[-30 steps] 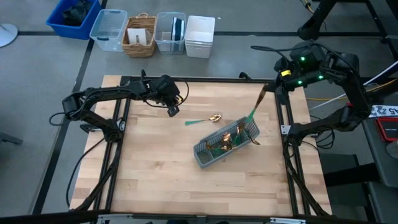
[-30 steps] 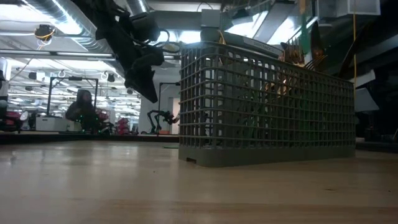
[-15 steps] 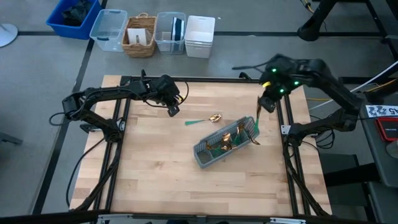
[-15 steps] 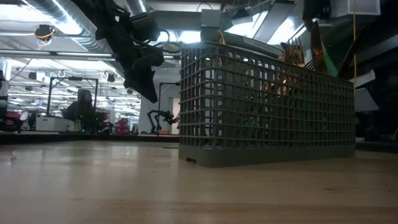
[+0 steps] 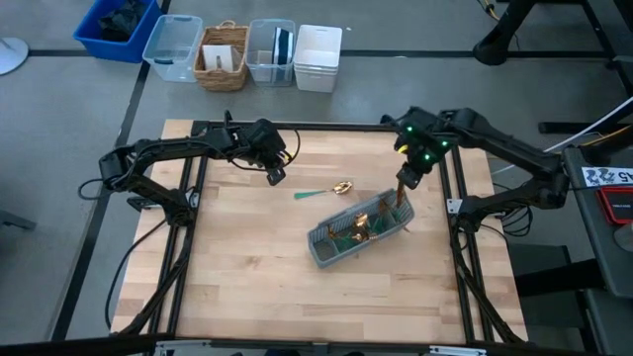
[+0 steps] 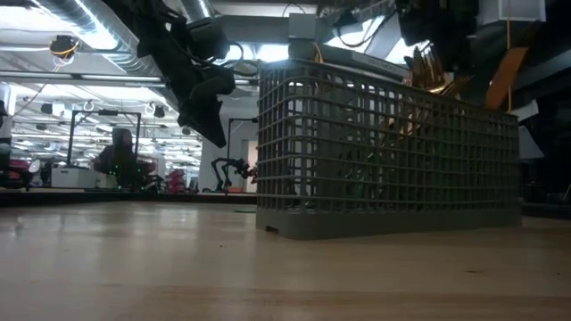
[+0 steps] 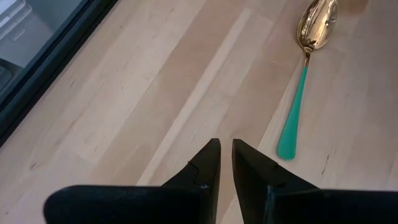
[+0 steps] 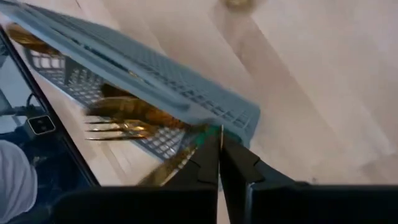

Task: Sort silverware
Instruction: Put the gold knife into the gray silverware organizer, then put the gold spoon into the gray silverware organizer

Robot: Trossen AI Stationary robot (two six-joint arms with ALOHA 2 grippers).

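Teal-handled spoon (image 5: 324, 190) lies alone on the wooden surface (image 5: 247, 267), gold bowl pointing right, just left of the grey caddy (image 5: 359, 230) (which holds several gold-headed pieces (image 5: 362, 223)). Right gripper (image 5: 406, 179) hangs over the caddy's right end, fingers pressed together; whether they pinch a handle is unclear. Left gripper (image 5: 274, 176) hovers near the spoon's handle tip, fingers nearly together and empty.

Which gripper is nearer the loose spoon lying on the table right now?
Left. The left gripper hangs just off the handle end of the spoon, fingers nearly shut. The right gripper is farther away, over the far end of the caddy.
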